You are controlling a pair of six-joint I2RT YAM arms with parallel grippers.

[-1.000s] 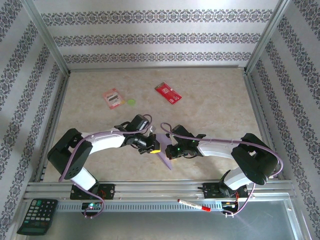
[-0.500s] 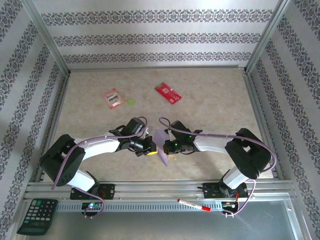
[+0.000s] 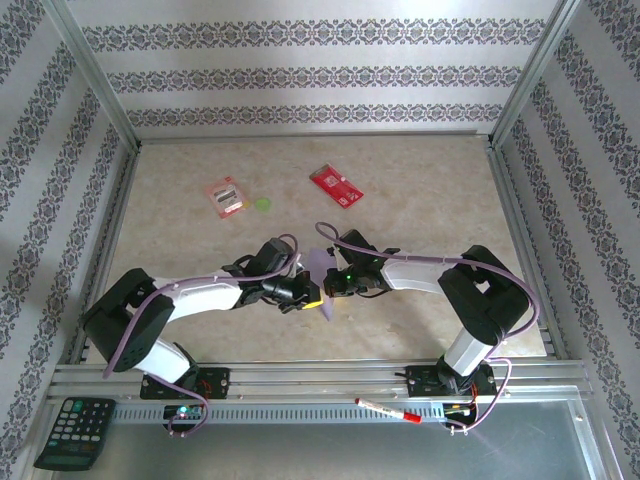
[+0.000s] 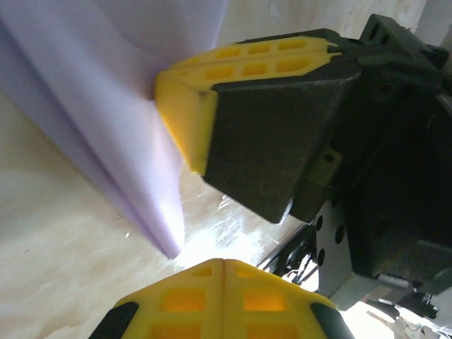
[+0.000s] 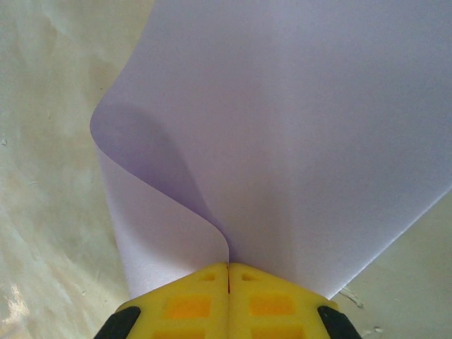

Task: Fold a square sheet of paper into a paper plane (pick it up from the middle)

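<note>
Right pincer (image 5: 227,272) pressed together, pinching edge of curled lilac paper sheet (image 5: 296,127). Sheet near counter (image 3: 430,210) middle, 6 o'clock from red card (image 3: 336,186). Left pincer (image 4: 223,279) at sheet's 9 o'clock, pressed together, holding nothing; sheet corner just beside its tips.

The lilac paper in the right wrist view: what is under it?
Table shows beside the paper; the right claw pinches its near edge. Anything directly beneath it is covered.

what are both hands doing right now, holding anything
left hand: closed, nothing seen in its grip; the paper ends just ahead of it.
right hand: closed on the paper.
</note>
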